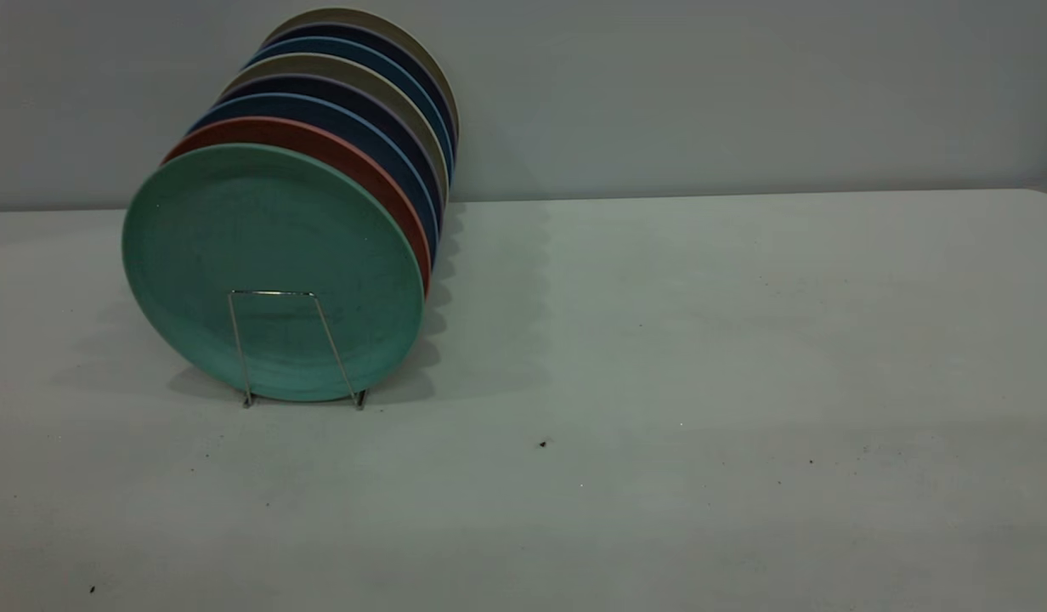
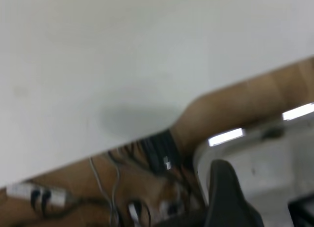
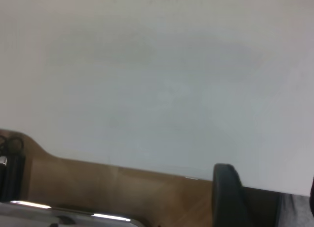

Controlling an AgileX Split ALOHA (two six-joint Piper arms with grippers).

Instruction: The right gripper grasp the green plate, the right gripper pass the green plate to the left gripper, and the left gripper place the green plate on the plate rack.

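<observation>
Nearest your camera lies the wide pale grey table, bare across its right side. On its left part, the thin silvery wire plate rack holds a row of upright plates. You will find the round teal-green matte plate in the front slot, standing on edge behind the front wire loop. Behind it stand a salmon-pink plate, then dark blue plates and beige ones. Left gripper and right gripper each show one dark fingertip over the table edge; both are partly open, and nothing is seen held.
</observation>
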